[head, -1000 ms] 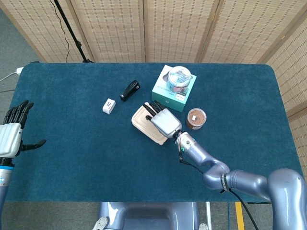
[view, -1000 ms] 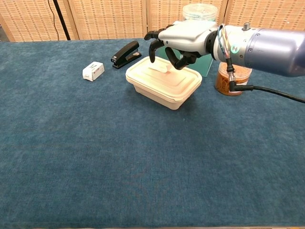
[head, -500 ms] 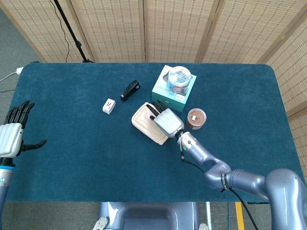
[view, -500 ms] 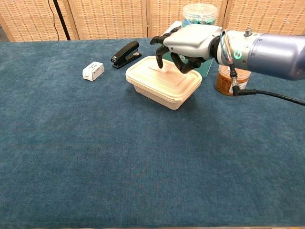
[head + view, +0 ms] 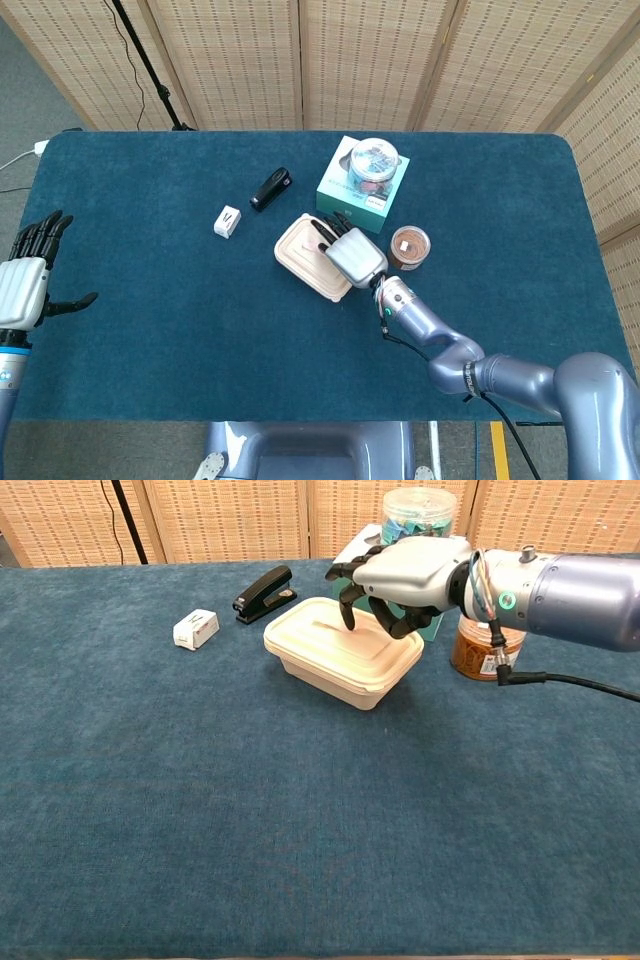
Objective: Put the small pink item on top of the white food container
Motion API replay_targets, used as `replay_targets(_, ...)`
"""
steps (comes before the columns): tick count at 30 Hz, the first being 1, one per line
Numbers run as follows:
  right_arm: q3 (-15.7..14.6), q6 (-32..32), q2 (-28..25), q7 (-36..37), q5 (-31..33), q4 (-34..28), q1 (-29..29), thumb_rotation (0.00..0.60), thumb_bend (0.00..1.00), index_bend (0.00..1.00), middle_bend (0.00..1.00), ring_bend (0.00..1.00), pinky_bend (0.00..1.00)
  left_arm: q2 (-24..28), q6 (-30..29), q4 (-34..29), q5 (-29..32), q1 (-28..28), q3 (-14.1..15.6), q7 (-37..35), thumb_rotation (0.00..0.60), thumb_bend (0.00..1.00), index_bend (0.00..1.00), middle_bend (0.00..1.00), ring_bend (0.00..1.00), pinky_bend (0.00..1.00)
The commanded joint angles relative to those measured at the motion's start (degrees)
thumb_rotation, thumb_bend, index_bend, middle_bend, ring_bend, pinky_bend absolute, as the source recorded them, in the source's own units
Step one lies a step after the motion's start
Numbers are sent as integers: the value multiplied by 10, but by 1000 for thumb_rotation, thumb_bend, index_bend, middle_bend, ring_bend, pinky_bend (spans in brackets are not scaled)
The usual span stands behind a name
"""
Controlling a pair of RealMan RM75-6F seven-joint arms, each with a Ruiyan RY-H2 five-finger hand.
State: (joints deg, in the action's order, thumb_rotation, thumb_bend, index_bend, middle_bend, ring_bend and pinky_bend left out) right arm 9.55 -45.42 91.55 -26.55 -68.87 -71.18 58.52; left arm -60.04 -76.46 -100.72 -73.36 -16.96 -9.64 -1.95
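While the right robot hand (image 5: 400,575) hangs over the far right end of the white food container (image 5: 330,655), its fingers (image 5: 348,608) are curled downward with the tips just above the lid; it cannot be told whether anything is held in them. The small pink item cannot be made out in either view, so its position and heading cannot be stated. One container is present, lid closed, near the centre of the tabletop (image 5: 250,810). In the head view its long axis runs diagonally from upper left to lower right; in the chest view it runs roughly left to right, with the right end slightly nearer the camera. The left robot hand (image 5: 25,285) is at the left edge of the tabletop, well apart from all the objects, with fingers extended, thumb out to the side, and nothing held. The tabletop is covered in dark blue cloth. Woven folding screens (image 5: 230,60) stand behind it, on a grey floor. Also on the tabletop: one black stapler (image 5: 263,592), one small white box (image 5: 196,628), one teal box (image 5: 360,195) with one clear jar (image 5: 374,160) standing on it, and one brown jar (image 5: 408,247) just beside the right robot hand.
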Motion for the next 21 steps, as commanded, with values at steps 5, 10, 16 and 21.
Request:
replay_targets(5, -6, 0, -4, 4, -6, -6, -4, 600, 1000, 349, 0, 0, 0, 0, 1, -1, -1, 1, -1, 1, 600, 0, 0, 0, 0, 0)
replay_targets(10, -6, -3, -5, 4, -7, -7, -5, 600, 1000, 348, 0, 0, 0, -1, 0, -1, -2, 1, -1, 2, 600, 0, 0, 0, 0, 0)
replay_targets(16, -7, -3, -11, -3, -3, -4, -7, 600, 1000, 350, 0, 0, 0, -1, 1, -1, -4, 2, -1, 1, 600, 0, 0, 0, 0, 0)
replay_targets(21, -11, -4, -17, -11, 1, -8, -12, 600, 1000, 357, 0, 0, 0, -1, 2, -1, -6, 3, 0, 1, 600, 0, 0, 0, 0, 0)
